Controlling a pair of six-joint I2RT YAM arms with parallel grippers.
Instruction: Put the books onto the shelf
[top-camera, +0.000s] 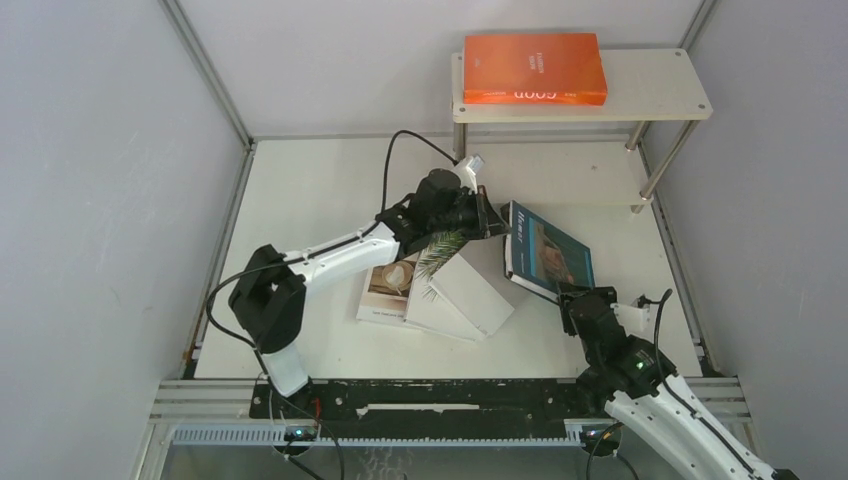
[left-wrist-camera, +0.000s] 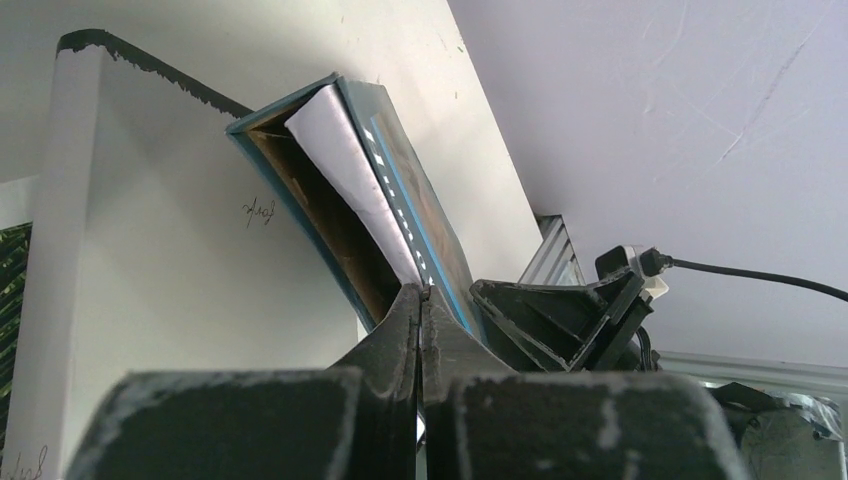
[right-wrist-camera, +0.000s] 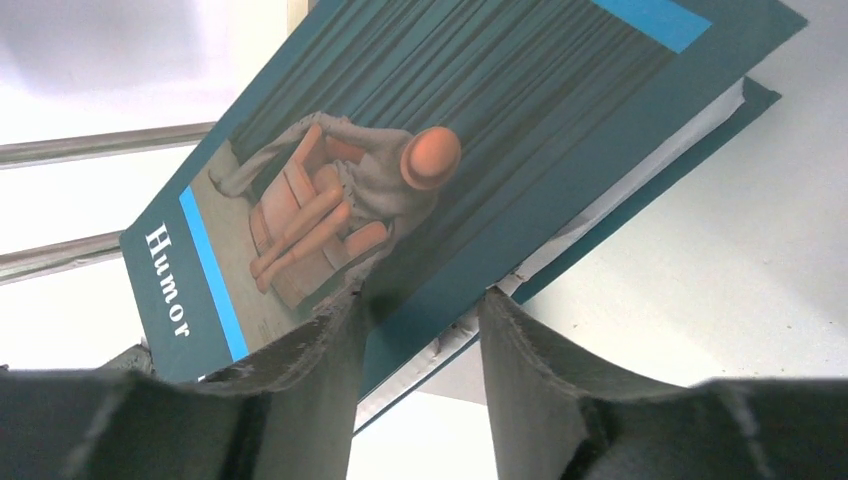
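**A:** At the near right, the right gripper (right-wrist-camera: 420, 298) stands spread astride the teal book (right-wrist-camera: 480, 120), along its page-side long edge. I can't tell if it grips.

**B:** How does the book lie?

**A:** Tilted, partly open, with its long axis running roughly left to right. At the left end the left gripper (left-wrist-camera: 421, 300) has its fingers pressed together, seemingly at the middle of the short edge.

**B:** And the shelf?

**A:** The shelf (top-camera: 665, 90) lies beyond the book, far right, with the orange book (top-camera: 535, 68) flat on its top board. Both arms are at the teal book, and I judge the left gripper nearer the shelf.

**B:** Any writing?

**A:** "Humor", white on the teal cover. The orange spine's lettering is too small to read.
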